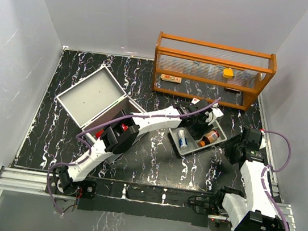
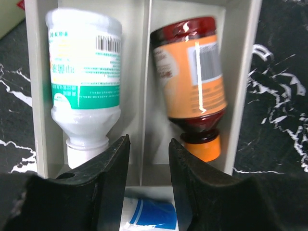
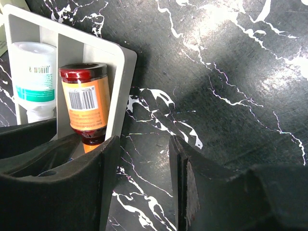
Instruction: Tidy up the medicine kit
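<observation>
Currently, the medicine kit [image 1: 90, 102] is sitting open at the 9 o'clock side of the table [image 1: 153, 161]. Its lid is lying back toward the left wall, leaving little room at that edge. The left arm is lying stretched from its base past the kit toward 2 o'clock. The left gripper [image 2: 149, 142] is hanging over the tray [image 2: 242, 57], its jaws standing apart above the divider between the white bottle [image 2: 84, 82] and the amber bottle [image 2: 192, 72], gripping nothing. Bare tabletop is lying open at the tray's 6 o'clock, while the orange shelf [image 1: 207, 60] is crowding its 12 o'clock side. The right arm is standing folded at 3 o'clock. The right gripper [image 3: 144, 142] is hovering just beside the tray's outer rim, jaws apart over bare tabletop.
</observation>
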